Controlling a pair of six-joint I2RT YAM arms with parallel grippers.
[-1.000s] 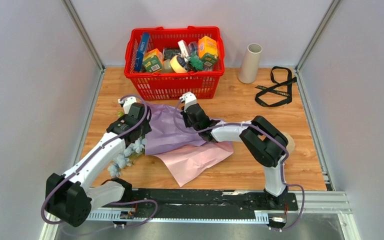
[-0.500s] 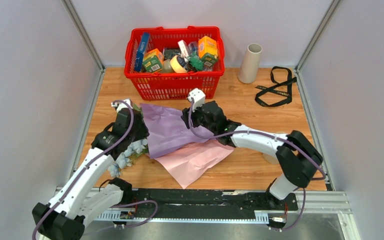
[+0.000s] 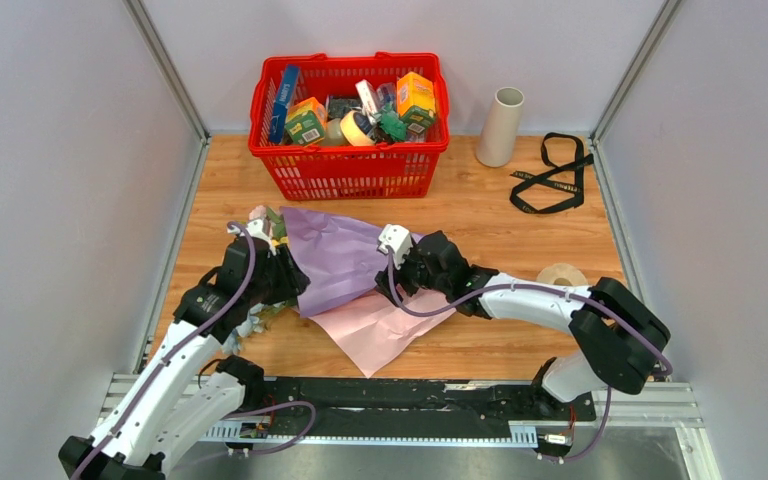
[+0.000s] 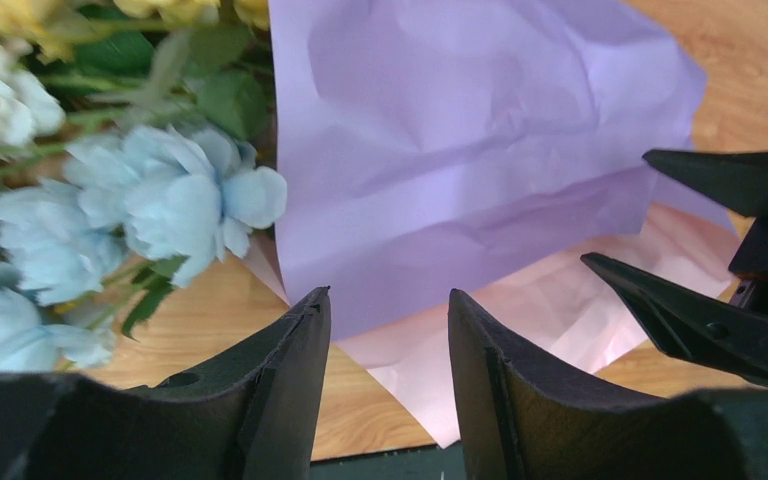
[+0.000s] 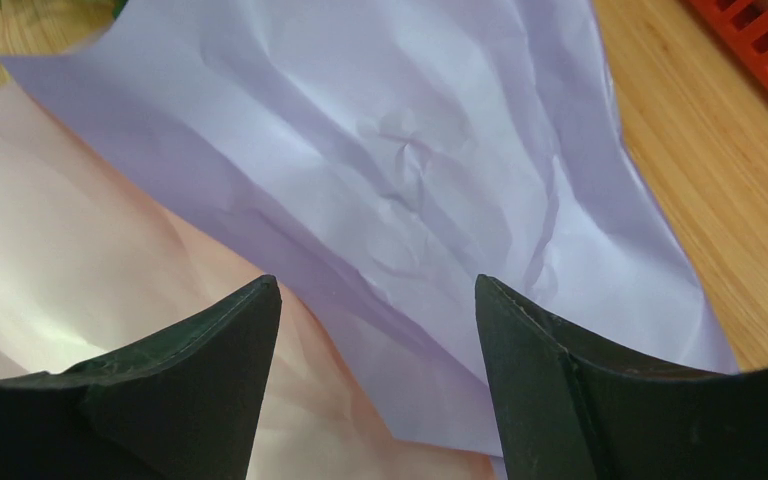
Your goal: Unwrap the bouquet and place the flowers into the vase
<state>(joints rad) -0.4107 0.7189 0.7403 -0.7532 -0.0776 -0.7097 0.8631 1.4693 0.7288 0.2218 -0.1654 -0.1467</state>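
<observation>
In front of the red basket (image 3: 348,170) the bouquet (image 3: 335,262) lies half unwrapped. Left hand (image 4: 388,305) stands partly open, right hand (image 5: 375,285) wide, both empty. Advise pinching only the lilac sheet (image 5: 410,150), at its edge; vase (image 3: 500,127) stands right of the basket.

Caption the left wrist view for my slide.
Open left gripper faces crumpled lilac paper sheet beside light blue flowers.

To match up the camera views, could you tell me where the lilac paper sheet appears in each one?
Top external: lilac paper sheet left of centre.
Left wrist: the sheet fills the upper middle, right of the blue flowers.
Right wrist: the sheet spans the upper centre.
Shared landmark: the pink sheet beneath it.
</observation>
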